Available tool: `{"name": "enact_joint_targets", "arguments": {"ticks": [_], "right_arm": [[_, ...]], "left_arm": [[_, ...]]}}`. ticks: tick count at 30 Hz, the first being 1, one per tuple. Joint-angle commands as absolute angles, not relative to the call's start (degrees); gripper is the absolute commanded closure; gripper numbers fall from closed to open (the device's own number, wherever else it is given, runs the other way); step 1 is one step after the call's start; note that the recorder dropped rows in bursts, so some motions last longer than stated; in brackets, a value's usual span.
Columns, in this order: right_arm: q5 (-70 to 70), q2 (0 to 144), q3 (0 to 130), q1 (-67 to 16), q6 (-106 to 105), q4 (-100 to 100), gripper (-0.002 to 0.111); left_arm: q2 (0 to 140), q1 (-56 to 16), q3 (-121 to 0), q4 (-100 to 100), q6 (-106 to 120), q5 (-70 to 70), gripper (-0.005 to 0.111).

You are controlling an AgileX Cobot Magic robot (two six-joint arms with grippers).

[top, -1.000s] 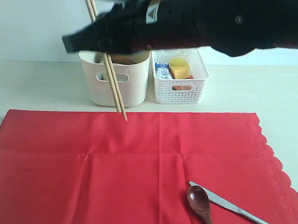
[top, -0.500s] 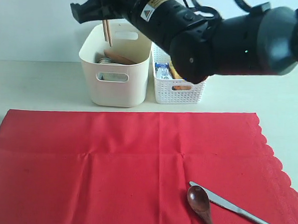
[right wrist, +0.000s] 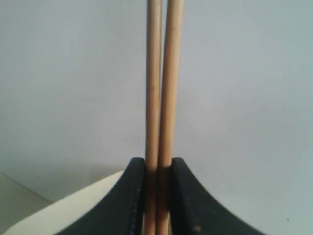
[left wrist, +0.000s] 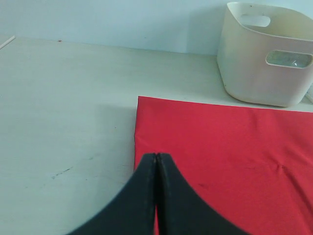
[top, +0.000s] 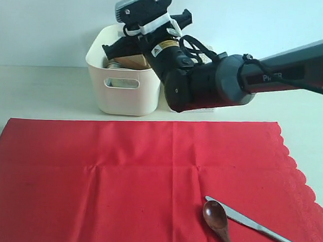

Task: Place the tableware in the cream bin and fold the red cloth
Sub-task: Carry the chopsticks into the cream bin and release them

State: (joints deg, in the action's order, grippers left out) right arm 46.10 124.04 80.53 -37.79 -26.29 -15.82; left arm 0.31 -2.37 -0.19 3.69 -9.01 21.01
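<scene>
Right fingers (right wrist: pixel 134 191): clamped on the two chopsticks (right wrist: pixel 164 73), which now stand upright; a second ago they hung slanted before the cream bin (top: pixel 122 94), tips above the red cloth (top: pixel 148 174). The arm has since swung over the bin's mouth, so release looks due. Left fingers (left wrist: pixel 142 196): together, empty, above the cloth's corner. Spoon (top: pixel 216 217), knife (top: pixel 264 230): on the flat, unfolded cloth, awaiting pickup.

Red cloth (top: pixel 148 169) lies flat — spoon (top: pixel 216 216), knife (top: pixel 264 229) on it; chopsticks (right wrist: pixel 172 98) upright over cream bin (top: pixel 124 101).
</scene>
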Motion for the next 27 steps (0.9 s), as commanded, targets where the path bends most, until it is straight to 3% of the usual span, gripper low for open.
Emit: {"name": "enact_joint_targets", "arguments": {"ticks": [1, 6, 8, 27], "right_arm": [[43.8, 126.85, 82.81, -36.55, -25.58, -18.07, 0.099], [31.66, 126.46, 85.53, -36.55, -25.2, -18.86, 0.05], [26.54, 124.51, 85.53, -36.68, -25.33, -24.22, 0.038], [-9.58, 101.47, 85.53, -36.68, -25.21, -29.56, 0.044]], "left_arm": [[0.0, -2.28, 0.0, 3.74, -8.97, 20.38, 0.107], [0.0, -2.28, 0.0, 3.74, -8.97, 20.38, 0.107], [0.0, -2.28, 0.0, 3.74, -8.97, 20.38, 0.107], [0.0, -2.28, 0.0, 3.74, -8.97, 20.38, 0.107]]}}
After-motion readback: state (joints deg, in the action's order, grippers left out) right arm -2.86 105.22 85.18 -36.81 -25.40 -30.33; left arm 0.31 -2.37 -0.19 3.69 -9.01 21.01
